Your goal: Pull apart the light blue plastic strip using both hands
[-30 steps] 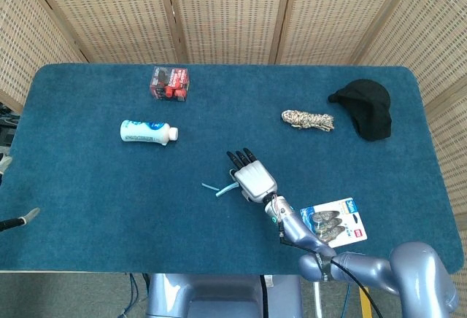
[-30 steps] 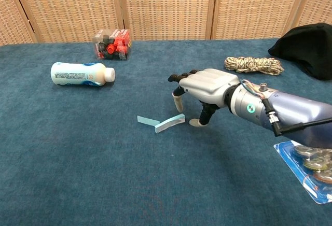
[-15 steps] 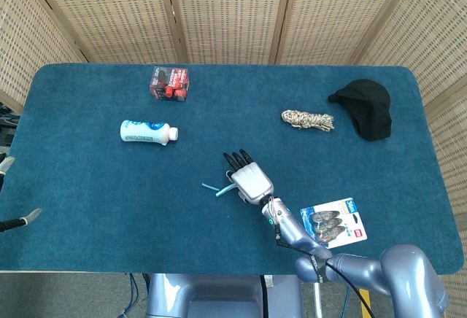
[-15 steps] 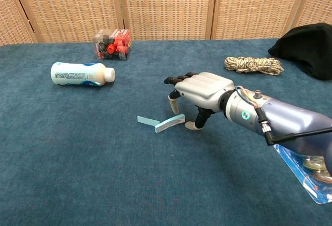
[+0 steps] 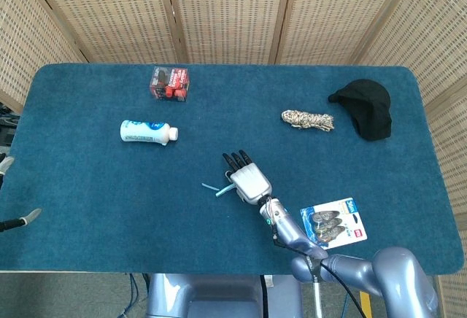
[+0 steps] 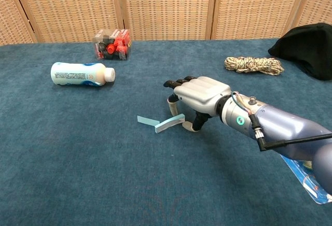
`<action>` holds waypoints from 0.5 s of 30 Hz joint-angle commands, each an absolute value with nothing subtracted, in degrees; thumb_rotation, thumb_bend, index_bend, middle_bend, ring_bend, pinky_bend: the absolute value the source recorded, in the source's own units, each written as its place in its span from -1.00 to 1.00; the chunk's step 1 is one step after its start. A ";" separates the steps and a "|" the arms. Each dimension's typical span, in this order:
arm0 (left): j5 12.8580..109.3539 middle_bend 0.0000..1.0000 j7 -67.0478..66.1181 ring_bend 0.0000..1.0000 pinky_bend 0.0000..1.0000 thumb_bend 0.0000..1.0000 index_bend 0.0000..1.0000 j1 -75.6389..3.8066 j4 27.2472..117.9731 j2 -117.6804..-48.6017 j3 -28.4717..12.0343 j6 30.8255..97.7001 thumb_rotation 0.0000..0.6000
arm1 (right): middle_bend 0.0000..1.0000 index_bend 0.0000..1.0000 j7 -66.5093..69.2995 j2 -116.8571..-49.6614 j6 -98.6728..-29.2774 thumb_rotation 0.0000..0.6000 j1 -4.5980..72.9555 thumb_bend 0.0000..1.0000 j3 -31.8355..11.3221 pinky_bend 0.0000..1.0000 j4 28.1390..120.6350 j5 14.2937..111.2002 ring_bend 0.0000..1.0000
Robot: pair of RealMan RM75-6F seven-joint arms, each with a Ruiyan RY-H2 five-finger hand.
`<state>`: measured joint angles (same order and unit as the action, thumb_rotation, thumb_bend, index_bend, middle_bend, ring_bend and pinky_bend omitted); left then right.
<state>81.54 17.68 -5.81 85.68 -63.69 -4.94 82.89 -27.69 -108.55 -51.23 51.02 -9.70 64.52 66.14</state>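
So the right hand (image 6: 199, 94) hovers palm-down over the blue tabletop (image 5: 87, 187), fingers curled downward but spread, gripping nothing. The light blue plastic strip (image 6: 161, 123) lies just off its fingertips at about 9 o'clock in the head view, with its near end right by the thumb. It's a thin, flat, bent strip, long axis running roughly 3 to 9. The left hand is far off at the left edge, so right is nearer.

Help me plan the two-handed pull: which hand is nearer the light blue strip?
Right. The right hand hovers at the light blue strip's right end, fingers over it. The left hand is far off at the left edge of the head view.
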 commanded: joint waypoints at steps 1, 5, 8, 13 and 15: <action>81.60 -1.00 17.67 -1.00 -1.00 -1.00 -1.00 -5.79 85.66 -63.73 -4.91 82.86 1.00 | -0.96 -0.05 -27.24 -108.82 -51.26 1.00 50.94 -0.12 -9.81 -1.00 64.36 66.44 -1.00; 81.60 -1.00 17.78 -1.00 -1.00 -1.00 -1.00 -5.81 85.66 -63.71 -4.88 82.64 1.00 | -0.95 -0.03 -26.59 -109.37 -51.28 1.00 50.87 -0.13 -9.79 -1.00 63.72 67.03 -1.00; 81.65 -1.00 17.84 -1.00 -1.00 -1.00 -1.00 -5.77 85.69 -63.65 -4.92 82.73 1.00 | -0.93 0.00 -26.03 -109.93 -51.45 1.00 50.80 -0.15 -9.79 -1.00 62.99 67.54 -1.00; 81.75 -1.00 18.13 -1.00 -1.00 -1.00 -1.00 -5.74 85.49 -63.67 -4.84 82.57 1.00 | -0.90 0.11 -24.77 -110.97 -52.14 1.00 50.44 -0.12 -10.08 -1.00 61.59 68.27 -1.00; 81.76 -1.00 18.16 -1.00 -1.00 -1.00 -1.00 -5.74 85.45 -63.67 -4.83 82.52 1.00 | -0.89 0.16 -24.17 -111.08 -52.34 1.00 50.28 -0.12 -10.39 -1.00 61.65 68.35 -1.00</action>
<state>81.76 18.17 -5.74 85.46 -63.67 -4.83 82.52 -24.40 -110.98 -52.20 50.39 -10.22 61.64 68.27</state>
